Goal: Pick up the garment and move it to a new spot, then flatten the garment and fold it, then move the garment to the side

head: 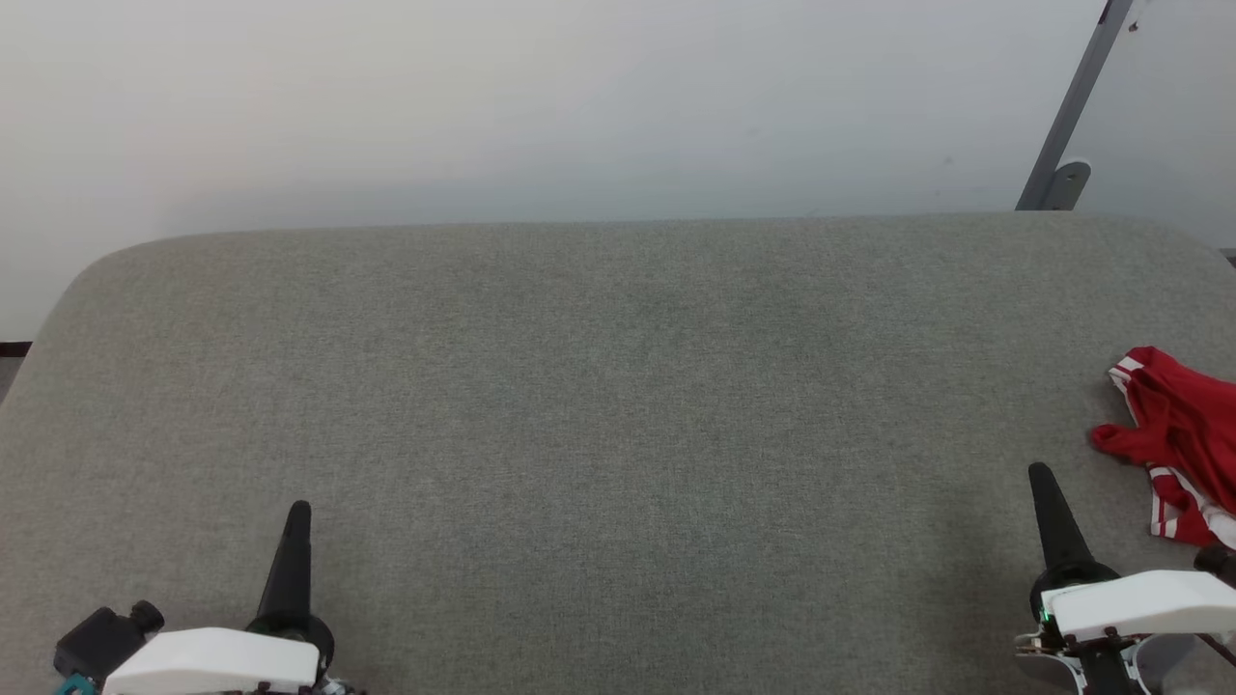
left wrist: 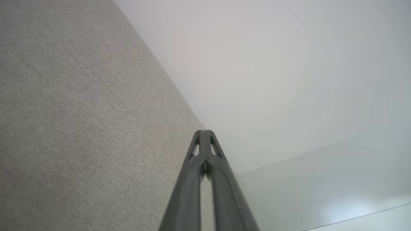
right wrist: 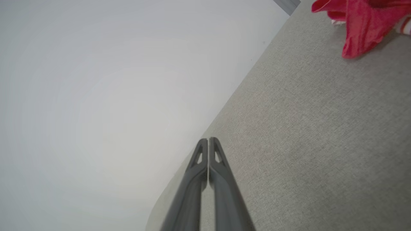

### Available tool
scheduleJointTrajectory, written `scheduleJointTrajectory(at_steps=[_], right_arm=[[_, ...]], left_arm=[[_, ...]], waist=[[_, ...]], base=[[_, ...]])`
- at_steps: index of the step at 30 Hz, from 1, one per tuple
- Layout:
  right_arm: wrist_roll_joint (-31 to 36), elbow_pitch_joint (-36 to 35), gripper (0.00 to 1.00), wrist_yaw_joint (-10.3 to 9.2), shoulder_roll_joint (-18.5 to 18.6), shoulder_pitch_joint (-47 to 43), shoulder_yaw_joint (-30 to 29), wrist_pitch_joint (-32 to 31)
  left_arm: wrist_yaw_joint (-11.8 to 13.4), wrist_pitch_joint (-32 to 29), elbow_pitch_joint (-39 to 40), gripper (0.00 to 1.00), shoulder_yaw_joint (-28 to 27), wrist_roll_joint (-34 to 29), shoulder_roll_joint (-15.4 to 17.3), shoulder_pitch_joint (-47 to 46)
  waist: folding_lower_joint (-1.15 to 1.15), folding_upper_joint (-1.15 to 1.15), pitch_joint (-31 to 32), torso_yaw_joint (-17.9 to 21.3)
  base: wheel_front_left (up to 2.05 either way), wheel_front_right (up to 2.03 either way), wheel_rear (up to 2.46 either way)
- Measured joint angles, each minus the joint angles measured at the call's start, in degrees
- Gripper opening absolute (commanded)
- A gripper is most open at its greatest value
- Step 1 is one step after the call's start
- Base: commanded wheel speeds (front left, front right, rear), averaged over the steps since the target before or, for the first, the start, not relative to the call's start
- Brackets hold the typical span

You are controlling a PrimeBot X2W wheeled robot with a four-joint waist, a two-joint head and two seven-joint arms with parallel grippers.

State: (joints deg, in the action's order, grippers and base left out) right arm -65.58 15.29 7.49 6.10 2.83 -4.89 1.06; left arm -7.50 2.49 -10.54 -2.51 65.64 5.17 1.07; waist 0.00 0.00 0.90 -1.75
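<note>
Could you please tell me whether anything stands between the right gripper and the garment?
Nothing visible does. The garment lies crumpled on the right side of the table, just beyond and to the right of the shut right gripper. Only bare grey surface lies between them.

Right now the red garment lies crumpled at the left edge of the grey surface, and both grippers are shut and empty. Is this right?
No. The head view shows the garment crumpled at the right edge of the grey surface, near the right gripper. That gripper and the left gripper are shut and empty.
</note>
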Motion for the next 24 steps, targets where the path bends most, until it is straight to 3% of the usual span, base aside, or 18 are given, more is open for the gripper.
scheduleJointTrajectory(at_steps=[24], right_arm=[[-11.69,-0.44,0.00,0.00,-1.40,1.30,-0.74,-3.26]], left_arm=[[0.00,-3.49,-1.49,0.00,-1.09,12.48,-0.56,-3.14]], waist=[[0.01,0.00,-0.41,0.67]], base=[[0.00,0.00,0.00]])
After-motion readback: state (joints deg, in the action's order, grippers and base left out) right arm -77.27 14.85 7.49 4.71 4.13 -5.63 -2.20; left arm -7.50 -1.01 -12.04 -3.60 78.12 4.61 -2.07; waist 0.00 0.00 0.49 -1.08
